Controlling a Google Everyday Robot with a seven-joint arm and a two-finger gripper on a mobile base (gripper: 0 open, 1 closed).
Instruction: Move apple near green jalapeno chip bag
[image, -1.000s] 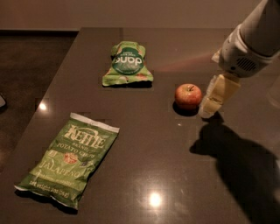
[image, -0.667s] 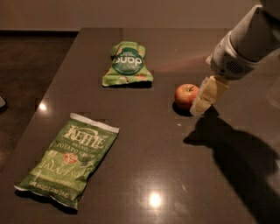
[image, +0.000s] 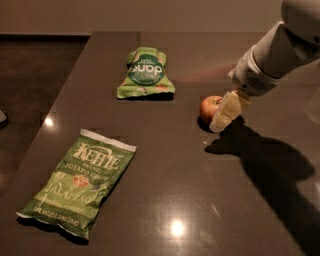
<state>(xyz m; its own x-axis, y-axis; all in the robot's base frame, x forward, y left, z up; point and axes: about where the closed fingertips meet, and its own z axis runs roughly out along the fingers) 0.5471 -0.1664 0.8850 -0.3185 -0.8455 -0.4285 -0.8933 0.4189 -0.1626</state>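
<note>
The small red apple sits on the dark table, right of centre. My gripper reaches in from the upper right and is right against the apple's right side, covering part of it. The long light-green Kettle jalapeno chip bag lies flat at the table's front left, far from the apple and the gripper.
A smaller squat green pouch with a dark round label lies at the back of the table, left of the apple. The table's left edge runs diagonally beside the chip bag, with dark floor beyond. My arm casts a shadow across the right side.
My gripper has moved left and slightly down, from beside the apple to right against it. The apple and both bags have stayed in place.
</note>
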